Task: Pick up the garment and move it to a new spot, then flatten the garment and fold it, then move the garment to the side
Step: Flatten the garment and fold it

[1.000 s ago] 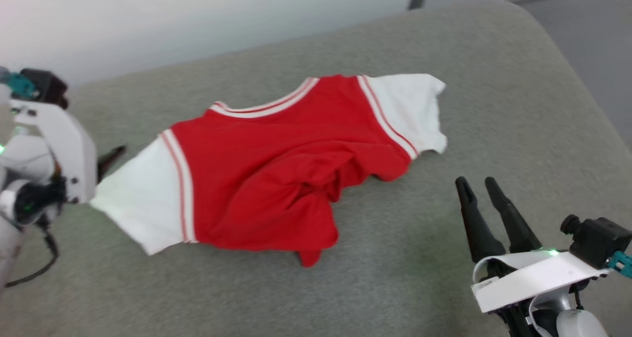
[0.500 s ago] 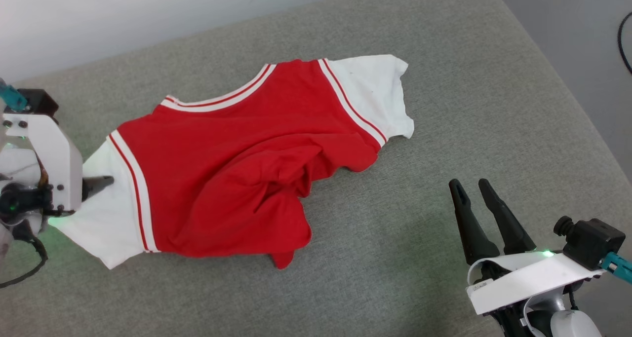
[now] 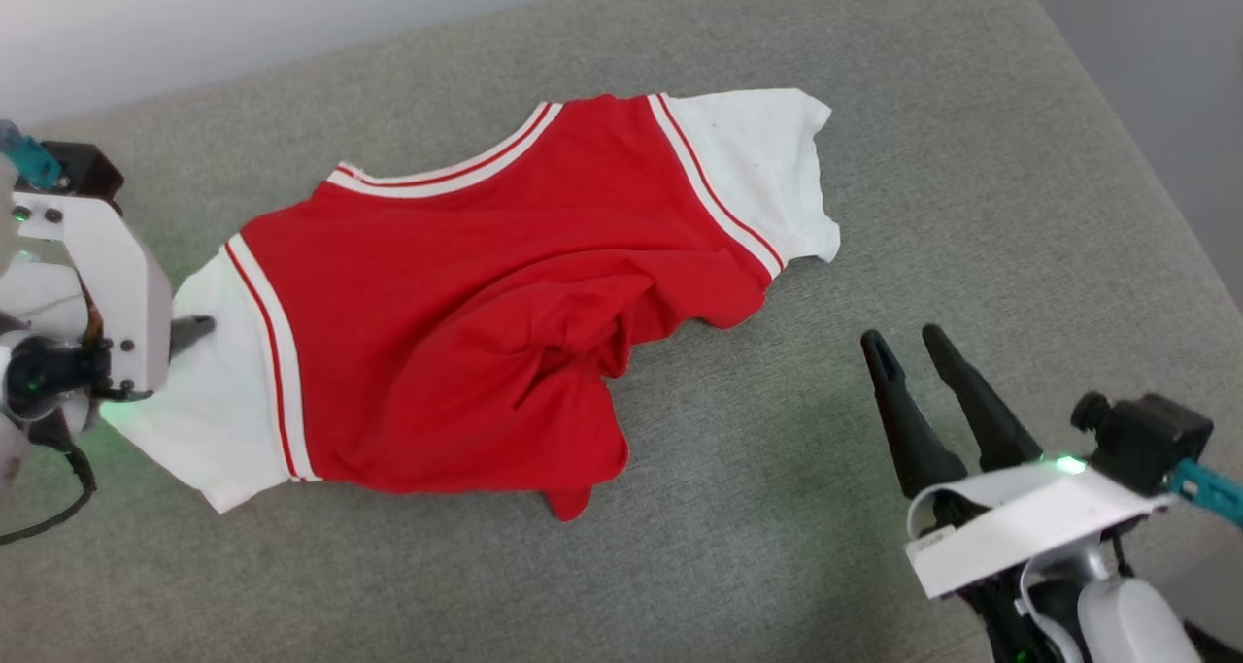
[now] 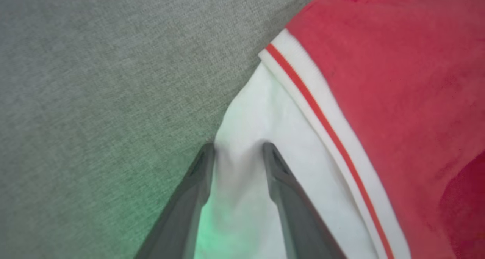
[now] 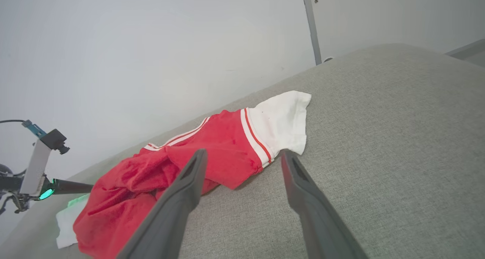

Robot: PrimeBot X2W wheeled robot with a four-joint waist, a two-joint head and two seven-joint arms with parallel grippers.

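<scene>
While my left gripper straddles the white sleeve of the garment, rumpled on the grey cushion, fingers apart, a shallow pinch could slip off the hem when I lift; my right gripper hangs wide and empty nearby.

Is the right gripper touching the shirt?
No: in the head view the right gripper is over bare grey cushion, with a clear gap between its fingertips and the shirt.
</scene>
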